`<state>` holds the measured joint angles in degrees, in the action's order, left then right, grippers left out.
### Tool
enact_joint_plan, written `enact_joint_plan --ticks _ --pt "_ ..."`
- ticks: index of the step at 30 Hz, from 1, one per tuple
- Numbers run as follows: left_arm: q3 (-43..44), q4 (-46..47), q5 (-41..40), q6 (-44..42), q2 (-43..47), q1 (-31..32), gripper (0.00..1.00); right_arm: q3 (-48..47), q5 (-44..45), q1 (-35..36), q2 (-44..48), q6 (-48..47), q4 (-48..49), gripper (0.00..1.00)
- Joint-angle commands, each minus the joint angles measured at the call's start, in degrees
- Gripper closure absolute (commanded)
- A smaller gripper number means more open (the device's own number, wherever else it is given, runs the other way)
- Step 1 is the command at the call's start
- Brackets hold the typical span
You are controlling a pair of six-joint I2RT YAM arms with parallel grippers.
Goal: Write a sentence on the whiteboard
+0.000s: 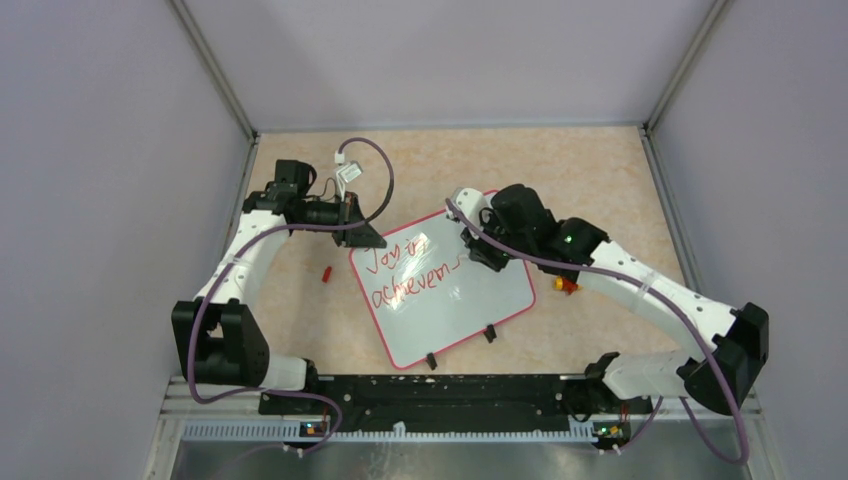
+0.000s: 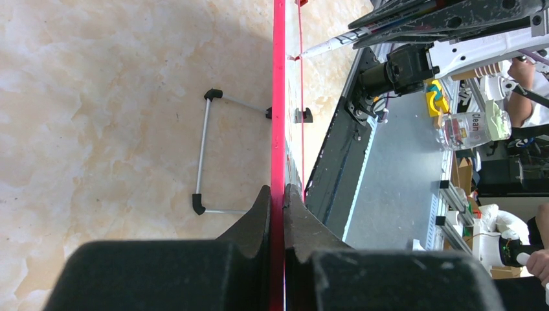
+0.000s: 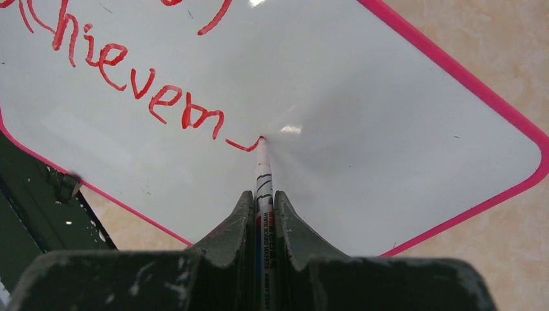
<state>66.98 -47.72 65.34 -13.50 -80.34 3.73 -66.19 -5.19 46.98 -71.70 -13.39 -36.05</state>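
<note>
Top view: whiteboard (image 1: 460,310) sits skewed mid-worktop (image 1: 590,170) on wire legs. Light, stiff, slick-faced; likely to skate under pen pressure, so the frame edge is the place to hold. Sentence (image 1: 408,268) reads "Joy in achievem".

Left wrist: my left gripper (image 2: 277,192) is nearly closed, pinching the pink frame.

Right wrist: my right gripper (image 3: 262,197) is clamped on the marker (image 3: 261,170), tip touching the board at the writing's end.

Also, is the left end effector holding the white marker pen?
No, the left end effector is shut on the red-pink frame of the flat white whiteboard; the right end effector grips the white marker pen.
</note>
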Motion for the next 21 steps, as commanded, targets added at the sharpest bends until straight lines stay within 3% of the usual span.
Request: enact_joint_plan --ticks 1,21 --pt "-0.3 0.1 -5.2 -2.2 0.7 -0.2 1.0 -4.0 0.6 -0.7 -1.0 -0.5 1.8 1.0" --pt "-0.6 0.2 -5.2 -2.4 0.5 -0.2 1.0 2.3 -3.4 1.0 0.2 0.6 1.1 1.0"
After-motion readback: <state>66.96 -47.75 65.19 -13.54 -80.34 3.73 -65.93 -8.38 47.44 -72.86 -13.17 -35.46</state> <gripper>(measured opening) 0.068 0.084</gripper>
